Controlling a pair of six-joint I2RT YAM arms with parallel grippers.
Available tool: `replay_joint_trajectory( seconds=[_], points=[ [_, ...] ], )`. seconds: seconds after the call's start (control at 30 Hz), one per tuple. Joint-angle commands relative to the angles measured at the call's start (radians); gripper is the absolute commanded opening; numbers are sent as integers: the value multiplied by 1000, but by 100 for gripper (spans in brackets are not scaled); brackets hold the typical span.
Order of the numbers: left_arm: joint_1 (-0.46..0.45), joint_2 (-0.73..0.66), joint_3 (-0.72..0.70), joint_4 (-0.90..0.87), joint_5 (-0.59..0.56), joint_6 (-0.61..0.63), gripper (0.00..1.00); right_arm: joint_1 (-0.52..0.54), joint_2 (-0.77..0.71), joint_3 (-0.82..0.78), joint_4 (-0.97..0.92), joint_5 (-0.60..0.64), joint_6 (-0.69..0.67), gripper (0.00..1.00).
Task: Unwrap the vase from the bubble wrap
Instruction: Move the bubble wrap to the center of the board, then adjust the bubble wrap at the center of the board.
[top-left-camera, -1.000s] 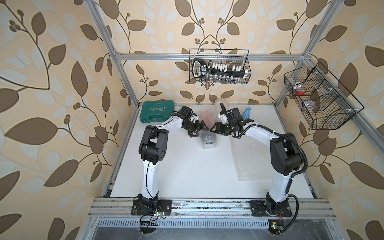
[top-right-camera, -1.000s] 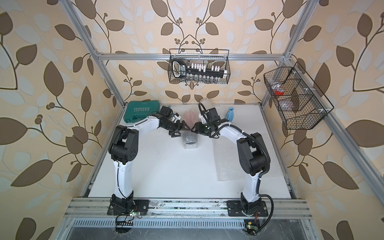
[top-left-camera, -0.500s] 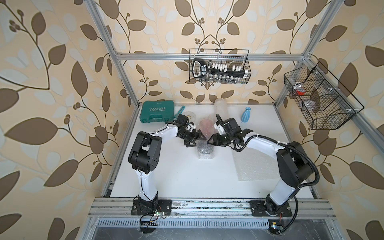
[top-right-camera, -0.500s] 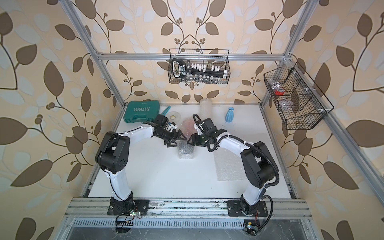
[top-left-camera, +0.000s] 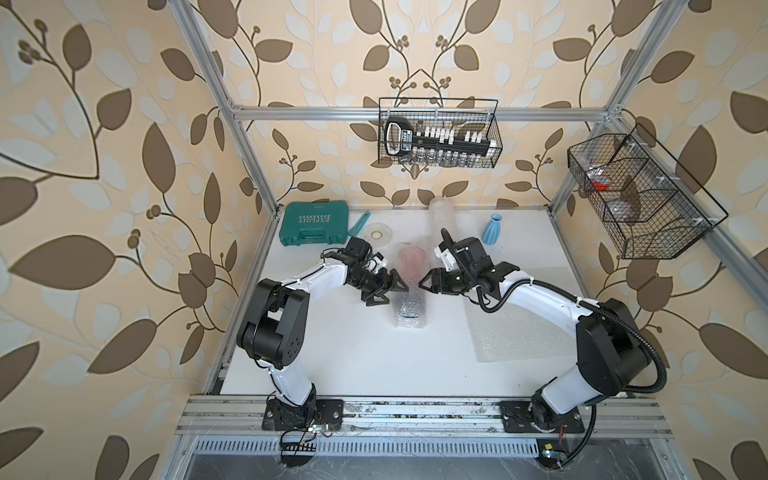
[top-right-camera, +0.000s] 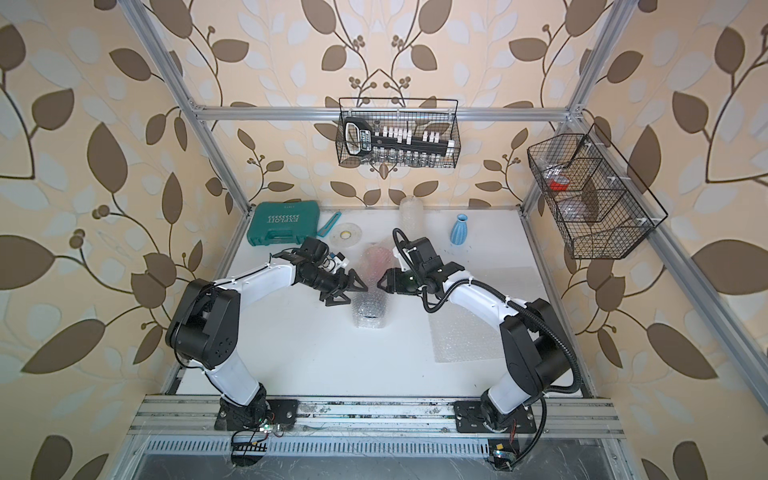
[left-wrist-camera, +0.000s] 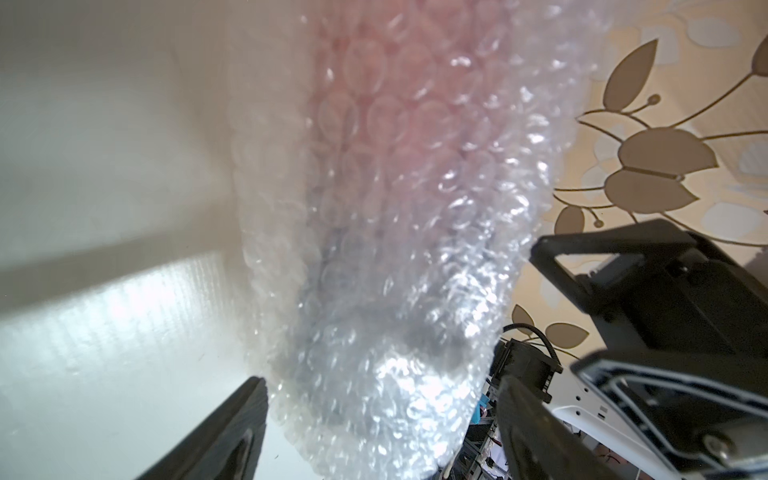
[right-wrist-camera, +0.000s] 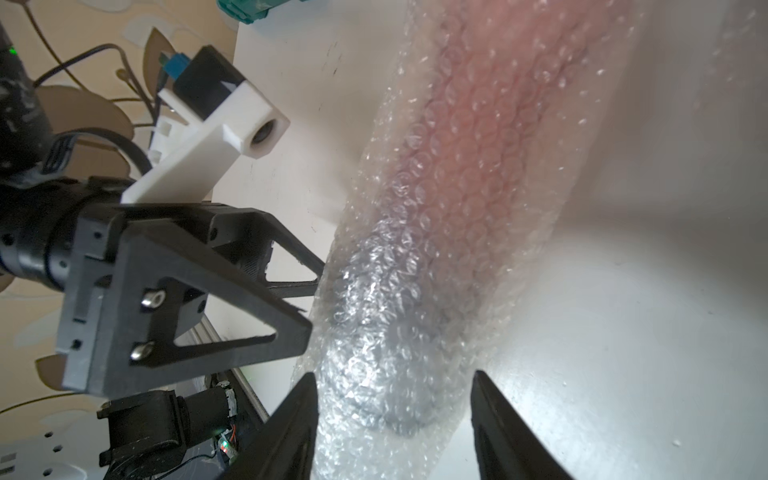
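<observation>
Comparing top views against a second ago: both arms have been drawn back, and the left tool (top-left-camera: 397, 294) and right tool (top-left-camera: 423, 284) are now set flanking the wrapped vase (top-left-camera: 410, 305), which lies on the surface (top-left-camera: 353, 353).
Left wrist: jaws wide, bubble wrap (left-wrist-camera: 374, 270) between them, not squeezed.
Right wrist: jaws part open, straddling it.
Unwrapping judged imminent, not begun.

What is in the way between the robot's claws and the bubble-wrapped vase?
Nothing I can see. The bubble-wrapped vase sits right between the open left gripper and open right gripper. The blue vase and the loose bubble wrap sheet are off to the side.
</observation>
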Motion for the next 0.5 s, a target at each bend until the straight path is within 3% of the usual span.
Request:
replay_joint_trajectory(
  seconds=[0.0,0.33,0.47],
  points=[
    [-11,-55,-5,-32,29,36,86,-3,62,68,-32,-33,-22,59],
    [-7,-97,14,-68,-22,79,88,19,203,155,-65,-84,-63,59],
    [14,-112,16,-90,-58,86,89,13,205,148,-113,20,-72,58]
  ],
)
